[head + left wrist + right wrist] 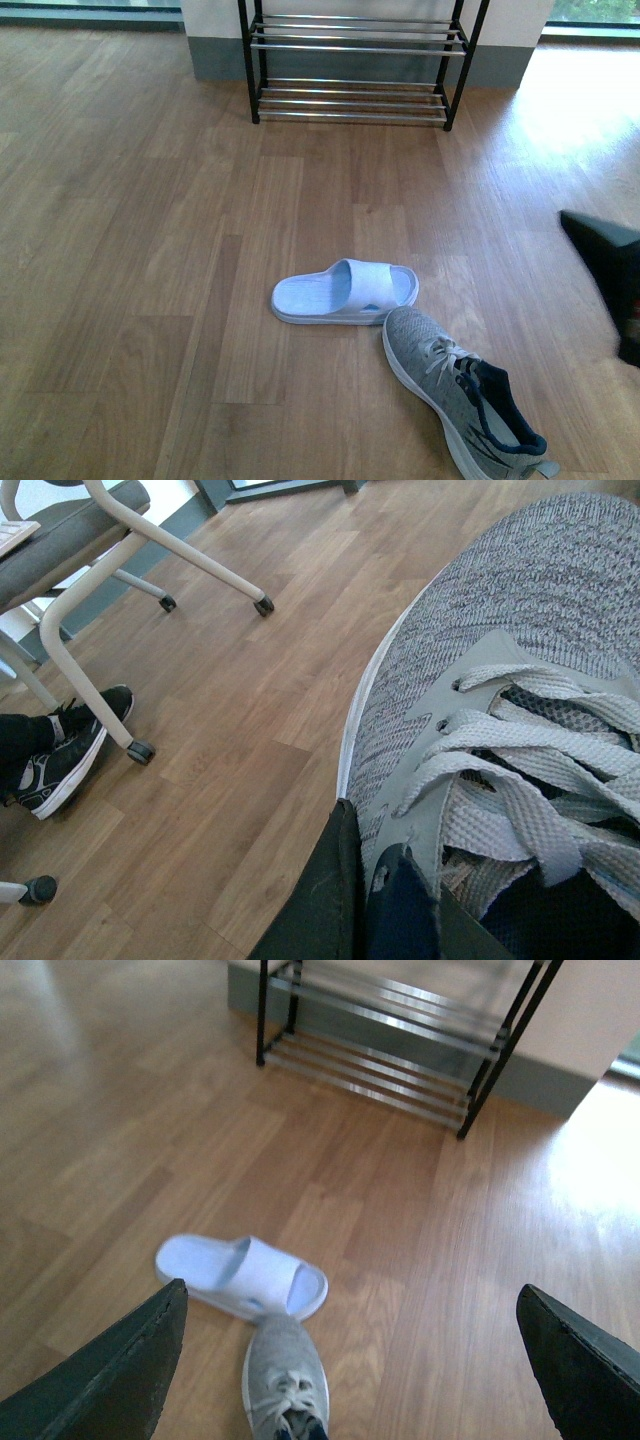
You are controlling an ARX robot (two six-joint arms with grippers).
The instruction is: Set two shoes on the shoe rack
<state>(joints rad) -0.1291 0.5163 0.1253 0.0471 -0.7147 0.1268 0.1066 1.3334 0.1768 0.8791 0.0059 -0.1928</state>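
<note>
Two shoes lie on the floor: slipper crosswise, loose sneaker with toe just beside it, both well short of the shoe rack. Right tool spread wide, empty, above them. Left tool looks clamped on a second sneaker; only one finger shows. Right should straddle the loose sneaker's collar across its width, lift straight so the toe clears the slipper

Looks like an office or lab room dressed up as a home entryway: warm brown wood-plank floor, a black metal-frame shoe rack with chrome rod shelves against a white wall with a grey base, plus grey-seated white-tube chairs on little black castors and a seated person's black-and-white sneaker by them
</note>
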